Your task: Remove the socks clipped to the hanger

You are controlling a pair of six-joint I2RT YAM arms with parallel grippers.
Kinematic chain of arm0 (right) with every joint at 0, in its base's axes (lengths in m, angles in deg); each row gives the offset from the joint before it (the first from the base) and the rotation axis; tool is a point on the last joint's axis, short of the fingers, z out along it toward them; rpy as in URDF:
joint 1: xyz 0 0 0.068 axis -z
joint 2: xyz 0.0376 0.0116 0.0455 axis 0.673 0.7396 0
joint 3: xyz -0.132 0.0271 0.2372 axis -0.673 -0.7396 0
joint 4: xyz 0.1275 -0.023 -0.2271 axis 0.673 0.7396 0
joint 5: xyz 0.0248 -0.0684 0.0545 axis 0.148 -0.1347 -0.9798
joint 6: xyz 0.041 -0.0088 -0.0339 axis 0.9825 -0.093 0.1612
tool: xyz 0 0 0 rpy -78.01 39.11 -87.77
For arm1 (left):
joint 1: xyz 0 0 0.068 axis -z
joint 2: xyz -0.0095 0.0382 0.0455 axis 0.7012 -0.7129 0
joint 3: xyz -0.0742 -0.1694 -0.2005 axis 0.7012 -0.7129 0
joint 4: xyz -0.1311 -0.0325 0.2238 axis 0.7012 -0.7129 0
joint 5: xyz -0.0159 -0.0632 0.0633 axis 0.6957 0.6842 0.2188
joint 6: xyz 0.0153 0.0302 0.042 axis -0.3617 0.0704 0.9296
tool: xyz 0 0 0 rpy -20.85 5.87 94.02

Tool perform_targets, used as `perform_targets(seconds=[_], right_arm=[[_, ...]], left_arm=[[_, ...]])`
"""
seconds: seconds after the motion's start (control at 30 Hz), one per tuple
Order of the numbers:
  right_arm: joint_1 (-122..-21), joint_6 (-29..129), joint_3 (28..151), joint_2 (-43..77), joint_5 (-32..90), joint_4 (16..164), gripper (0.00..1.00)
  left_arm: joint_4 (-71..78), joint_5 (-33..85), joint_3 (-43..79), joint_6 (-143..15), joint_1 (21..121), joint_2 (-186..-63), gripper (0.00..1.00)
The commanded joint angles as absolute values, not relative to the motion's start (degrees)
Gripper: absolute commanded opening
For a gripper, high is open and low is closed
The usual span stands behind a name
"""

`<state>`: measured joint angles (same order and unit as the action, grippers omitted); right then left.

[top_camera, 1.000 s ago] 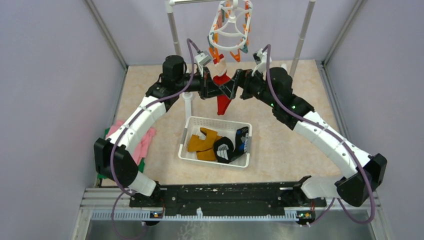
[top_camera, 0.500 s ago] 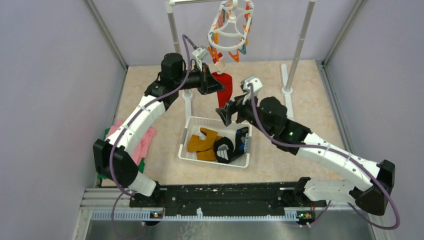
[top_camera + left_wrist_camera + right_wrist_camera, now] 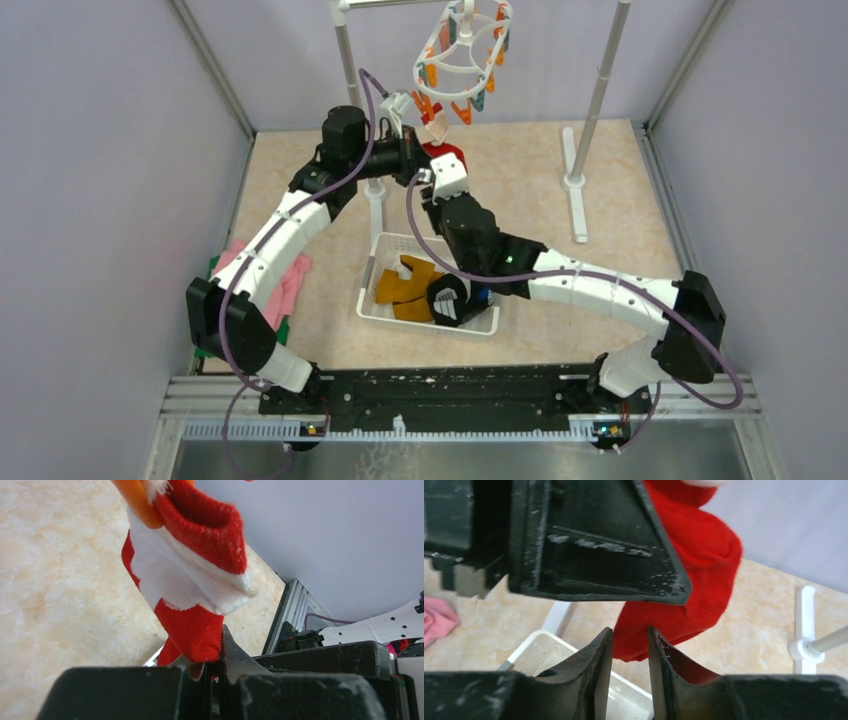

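Left pincer (image 3: 214, 667): pressed together on the red-and-white knitted sock (image 3: 190, 580), which I nip partway along its length between my 2 black fingers.
Right pincer (image 3: 629, 630): my 2 fingers point up with a narrow gap between them. The red end of the same sock hangs down between their tips. I cannot tell whether they press the fabric.
Sock on the hanger: its white-trimmed cuff is gripped by 1 orange plastic clip (image 3: 137, 502), and the fabric runs from that clip down into my left fingers.
Hanger: the white plastic oval ring hanger (image 3: 450, 70), with orange and teal clips, hangs tilted from the top bar of the white upright pole rack (image 3: 600, 85) over the far side of the beige marbled table (image 3: 620, 190).
Arms: my left arm reaches in from the left. My right arm sweeps across from the right and passes over the far right part of the basket. Both wrists meet just below the hanger.
Basket: the white mesh plastic basket (image 3: 368, 280) stands mid-table and holds 1 mustard-orange fabric sock (image 3: 405, 285) and 1 black fabric sock with white markings (image 3: 447, 300), lying side by side.
Left edge: a pink folded cloth (image 3: 290, 280) lies on the table under my left arm, well apart from the basket.
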<state>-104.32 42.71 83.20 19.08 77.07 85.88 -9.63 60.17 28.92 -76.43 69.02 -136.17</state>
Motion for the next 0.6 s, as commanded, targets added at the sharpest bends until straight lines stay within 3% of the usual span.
perform_targets(seconds=[0.0, 0.03, 0.1, 0.13, 0.2, 0.23, 0.4, 0.57], right_arm=[[-104.31, 41.33, 83.27, 17.44, 83.99, 77.81, 0.26], [-104.05, 41.55, 82.37, 16.64, 82.69, 76.76, 0.21], [-102.48, 44.50, 80.57, 14.56, 77.94, 76.11, 0.07], [-101.40, 46.59, 79.50, 13.33, 75.16, 76.13, 0.00], [-99.23, 49.87, 77.32, 10.97, 70.42, 76.03, 0.00], [-98.38, 50.95, 76.67, 10.14, 68.59, 76.16, 0.00], [-96.99, 53.04, 75.39, 9.29, 63.26, 77.95, 0.00], [-95.40, 56.44, 74.62, 9.81, 58.56, 76.61, 0.00]], left_arm=[[-6.71, 62.27, 27.79, -80.23, 69.05, -133.25, 0.06], [-6.65, 62.90, 27.37, -80.76, 69.05, -133.00, 0.07], [-7.01, 63.85, 26.82, -81.18, 68.85, -132.15, 0.27], [-7.38, 64.22, 26.42, -81.13, 68.48, -131.65, 0.42], [-8.47, 65.07, 25.96, -79.77, 67.55, -130.31, 0.93], [-9.80, 65.05, 26.33, -78.00, 67.07, -129.86, 0.98], [-17.66, 58.96, 30.45, -69.40, 64.92, -129.19, 0.99], [-10.68, 66.99, 27.46, -73.19, 63.51, -127.96, 0.96]])
